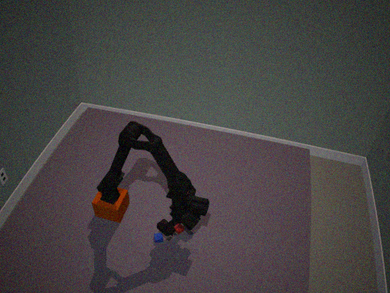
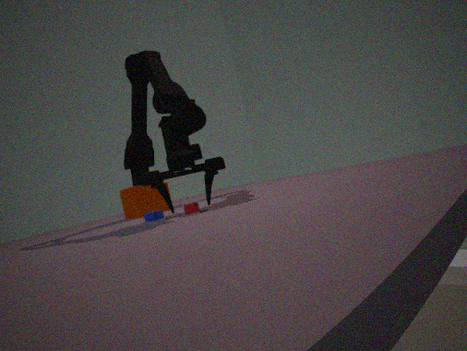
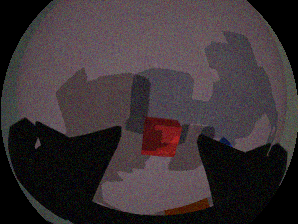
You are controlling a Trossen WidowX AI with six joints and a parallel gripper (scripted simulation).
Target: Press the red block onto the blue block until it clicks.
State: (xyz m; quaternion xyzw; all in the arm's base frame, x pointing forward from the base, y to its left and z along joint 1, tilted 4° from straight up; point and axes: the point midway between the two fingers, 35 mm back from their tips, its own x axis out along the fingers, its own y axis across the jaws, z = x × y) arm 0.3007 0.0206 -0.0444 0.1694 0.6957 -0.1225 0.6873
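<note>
The red block [image 1: 179, 228] [image 2: 191, 208] [image 3: 161, 137] lies on the table between the spread fingers, with a gap to each finger in the wrist view. My gripper [image 2: 191, 209] [image 3: 159, 132] is open, pointing down, its fingertips low around the red block and not touching it. The blue block [image 1: 158, 237] [image 2: 154, 216] sits on the table a short way from the red block, just outside one finger. In the wrist view the blue block [image 3: 225, 142] is mostly hidden behind the right finger.
The orange base block [image 1: 109, 208] [image 2: 138, 201] under the arm stands behind the blocks; its edge also shows at the bottom of the wrist view [image 3: 187, 207]. The arm's shadows fall across the table [image 1: 247, 216]. A pale border [image 1: 227, 129] runs along the far edge.
</note>
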